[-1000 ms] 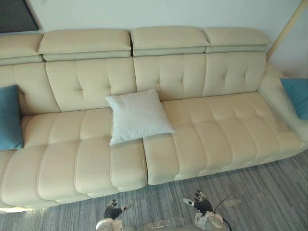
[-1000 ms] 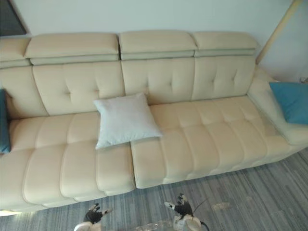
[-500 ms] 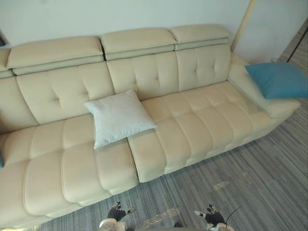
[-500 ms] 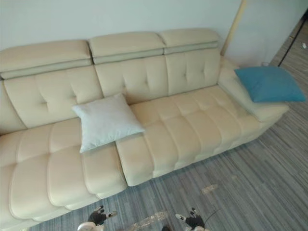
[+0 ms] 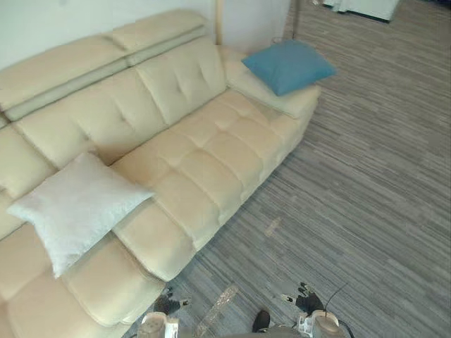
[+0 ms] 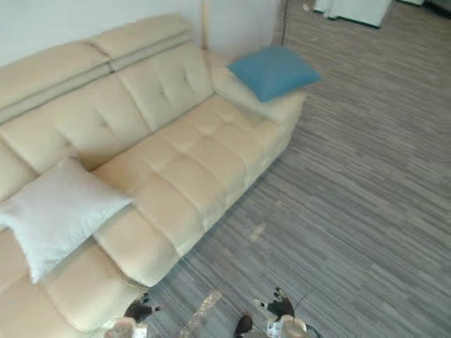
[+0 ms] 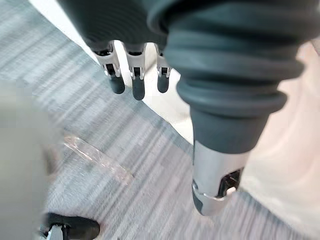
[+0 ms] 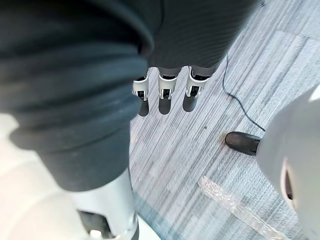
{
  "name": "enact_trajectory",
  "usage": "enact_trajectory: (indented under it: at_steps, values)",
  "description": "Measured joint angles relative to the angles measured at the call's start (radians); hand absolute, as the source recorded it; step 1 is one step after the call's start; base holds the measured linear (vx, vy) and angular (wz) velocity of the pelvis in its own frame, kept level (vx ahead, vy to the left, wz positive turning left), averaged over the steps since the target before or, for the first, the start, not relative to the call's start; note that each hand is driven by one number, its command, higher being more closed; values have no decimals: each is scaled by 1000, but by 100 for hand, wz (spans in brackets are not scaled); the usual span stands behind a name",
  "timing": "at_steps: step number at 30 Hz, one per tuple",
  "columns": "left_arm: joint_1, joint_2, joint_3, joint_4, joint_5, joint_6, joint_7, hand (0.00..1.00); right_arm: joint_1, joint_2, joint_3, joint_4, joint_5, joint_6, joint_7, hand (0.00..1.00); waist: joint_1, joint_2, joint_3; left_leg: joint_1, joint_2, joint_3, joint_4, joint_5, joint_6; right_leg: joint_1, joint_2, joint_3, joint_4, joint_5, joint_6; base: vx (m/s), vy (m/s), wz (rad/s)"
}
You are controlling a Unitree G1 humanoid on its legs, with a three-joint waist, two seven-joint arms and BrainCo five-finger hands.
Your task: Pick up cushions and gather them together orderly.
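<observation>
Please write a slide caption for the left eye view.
Cream tufted sofa with a white square cushion on its seat and a blue square cushion on its armrest.

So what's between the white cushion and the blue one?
Bare sofa seat runs from the white cushion to the blue cushion, as seen in the left eye view.

Sofa (image 5: 204,151) cut off at left, white cushion (image 6: 60,215) corner clipped in right eye view

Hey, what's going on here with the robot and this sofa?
Nothing is being handled yet. The robot stands by a cream sofa with its left hand and right hand open and empty, low over the floor. A white cushion lies on the seat; a blue cushion sits apart on the end armrest.
</observation>
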Motion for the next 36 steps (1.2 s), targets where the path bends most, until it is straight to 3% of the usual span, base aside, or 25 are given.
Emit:
enact_trajectory:
  at_steps: [1,2,5,8,10,11,13,14,15,16,17,18,20,21,23,24,25,26,27,28,30,32,33,34,36]
  values:
    - [0,-6,9,-4,3,0,2,0,0,-1,-2,0,12,-3,-1,0,3,2,7,-17,-32,-43,17,-23,-2,5,0,23,5,-5,-2,202,-45,-120]
    - [-6,-16,6,-13,3,0,2,0,4,-19,-32,4,25,-3,-4,0,4,1,33,-66,-145,-140,11,-75,-11,36,-8,79,7,-21,-7,231,-46,-107]
    - [2,-29,11,-40,2,-13,3,0,16,-37,-55,25,33,-3,-5,0,18,9,37,-128,-275,-211,-196,-74,-24,56,-8,171,-2,-33,0,154,21,-113]
    - [3,-42,23,-53,4,-14,3,0,30,-25,-76,27,33,-2,-7,0,23,23,40,-165,-339,-284,-491,18,-27,94,16,244,-50,-44,15,268,116,-86]
    - [11,-51,28,-57,4,-15,6,0,32,-13,-75,25,33,-2,-7,0,44,21,24,-157,-340,-284,-510,106,-26,104,27,319,-65,-60,35,372,158,-101]
    - [16,-48,28,-57,5,-15,4,0,29,0,-73,25,32,-3,-5,0,45,19,9,-161,-356,-282,-485,102,-3,106,16,347,-47,-80,57,502,190,-82]
    - [19,-43,48,-66,4,-15,5,0,42,28,-73,19,30,-2,-5,0,54,-20,2,-125,-379,-217,-478,64,23,64,-22,392,99,-165,111,429,138,-68]
    - [21,-39,56,-72,4,-13,8,0,60,43,-72,-7,30,0,-3,0,61,-39,-5,-87,-398,-184,-484,36,37,2,-49,418,274,-219,170,409,116,-62]
    - [28,-37,54,-73,3,-12,10,0,67,50,-73,-20,30,-2,2,0,63,-46,-7,-40,-410,-156,-484,13,50,-56,-63,440,463,-230,251,502,125,-61]
    - [31,-37,49,-76,3,-11,10,0,67,51,-71,-28,30,-2,4,0,62,-49,-5,0,-412,-137,-480,-1,67,-95,-72,448,595,-205,323,440,95,-51]
    - [31,-36,34,-77,3,-9,10,0,77,52,-66,-51,30,-3,4,0,57,-51,-1,52,-413,-129,-476,-29,79,-141,-83,432,738,-167,352,369,53,-30]
    - [30,-30,19,-77,3,-7,11,0,81,54,-66,-54,30,-5,7,0,53,-52,-1,90,-411,-129,-477,-49,84,-164,-98,400,820,-163,337,378,8,-18]
    - [21,-27,-10,-74,2,4,15,0,64,55,-68,-44,29,-3,7,0,46,-47,2,208,-385,-123,-537,-73,80,-199,-129,277,850,-214,200,536,-60,-12]
    - [18,-26,-24,-74,-1,5,22,0,57,55,-68,-41,28,-4,9,0,38,-41,3,246,-359,-122,-572,-73,80,-215,-127,224,796,-235,159,593,-143,-10]
    - [9,-29,-31,-74,-9,5,25,0,32,55,-68,-43,24,-4,12,0,14,-22,4,285,-298,-123,-617,-73,79,-265,-98,151,602,-240,127,486,-171,-4]
    - [-3,-28,-41,-74,-11,5,25,0,21,54,-68,-43,24,-4,12,0,11,-22,6,294,-277,-126,-619,-73,79,-295,-81,155,461,-199,123,505,-241,4]
    - [-9,-19,-72,-72,-13,4,26,0,24,52,-68,-41,24,-4,11,0,7,-35,1,299,-276,-149,-616,-73,79,-299,-69,193,270,-90,132,525,-270,16]
    - [-9,-14,-82,-69,-14,2,24,0,35,52,-69,-36,24,-4,11,0,1,-50,1,302,-290,-165,-607,-75,75,-296,-73,227,191,4,120,570,-317,29]
    - [-25,-27,-87,-41,-15,3,26,0,41,44,-80,-19,24,-2,10,0,-4,-37,9,331,-268,-213,-578,-89,53,-280,-62,222,231,55,78,472,-244,16]
    - [-32,-41,-86,-27,-14,3,25,0,31,26,-90,-5,24,0,4,0,-1,-9,15,325,-244,-238,-530,-77,35,-265,-48,209,252,39,60,664,-341,2]
    - [-34,-81,-52,-10,-14,3,27,0,23,13,-119,-1,24,-2,1,0,0,11,19,258,-238,-293,-317,28,-47,-196,-27,204,237,-20,39,575,-291,-8]
    - [-36,-100,-44,-11,-15,2,26,0,28,20,-111,-2,28,-2,0,0,-3,-1,27,136,-242,-327,-31,195,-74,-84,-23,197,173,-54,25,539,-251,13]
    - [-37,-102,-45,-16,-15,0,25,0,27,21,-115,5,34,-2,0,0,4,1,35,77,-233,-313,117,136,-78,-20,-11,197,137,-66,9,457,-176,7]
    - [-40,-99,-45,-21,-15,-4,24,0,27,21,-115,10,43,-2,0,0,7,2,42,32,-227,-293,202,77,-50,36,-2,200,106,-70,2,403,-133,-7]
    - [-43,-92,-47,-40,-15,-11,24,0,15,34,-118,28,63,-3,-5,0,15,-7,44,-84,-238,-215,222,-18,1,137,-3,205,34,-79,-2,344,-84,-13]
